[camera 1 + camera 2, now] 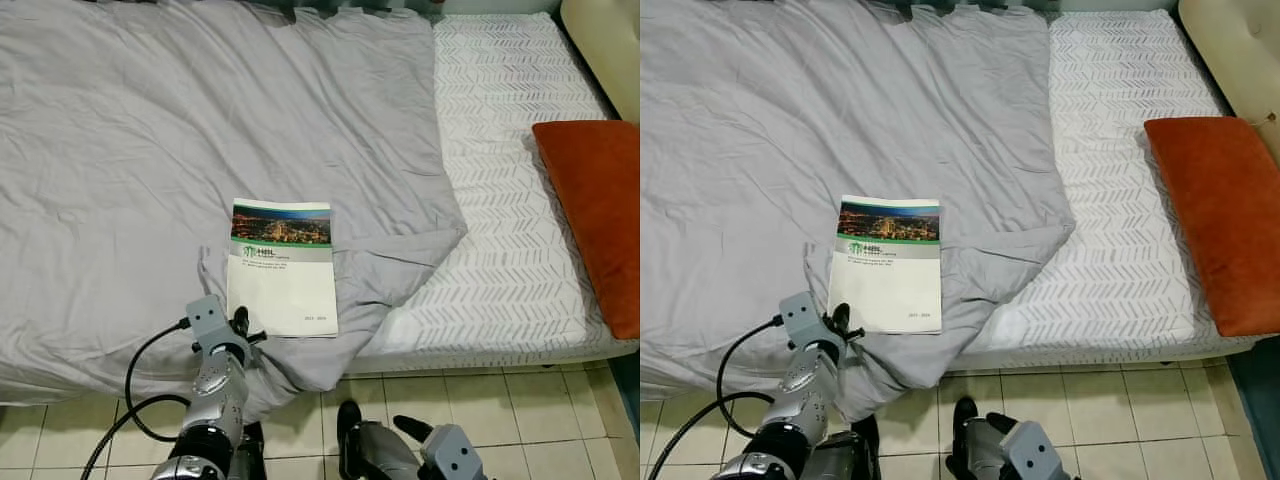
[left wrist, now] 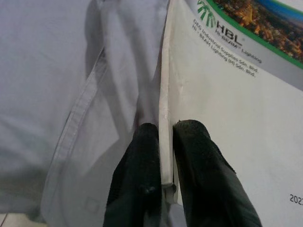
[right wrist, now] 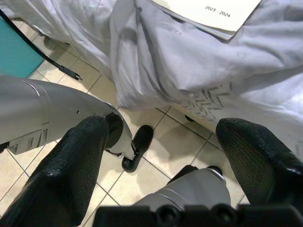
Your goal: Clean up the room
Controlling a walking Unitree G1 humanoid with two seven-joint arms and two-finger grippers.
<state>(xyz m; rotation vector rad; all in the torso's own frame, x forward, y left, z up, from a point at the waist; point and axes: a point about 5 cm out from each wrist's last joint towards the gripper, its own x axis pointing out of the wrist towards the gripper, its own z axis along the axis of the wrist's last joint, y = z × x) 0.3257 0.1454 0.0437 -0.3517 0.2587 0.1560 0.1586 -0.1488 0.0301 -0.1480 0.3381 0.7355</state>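
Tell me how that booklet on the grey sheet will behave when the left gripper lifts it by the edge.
The booklet looks thin and soft-covered, so it will probably droop away from the left gripper, whose fingers are shut on its long edge. It seems light. The cover looks smooth and may slip. The grey sheet bunched beside it might drag along.

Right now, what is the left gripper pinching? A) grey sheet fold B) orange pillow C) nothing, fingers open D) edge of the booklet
D: in the left wrist view the left gripper has both black fingers closed on the thin edge of the booklet lying on the grey sheet.
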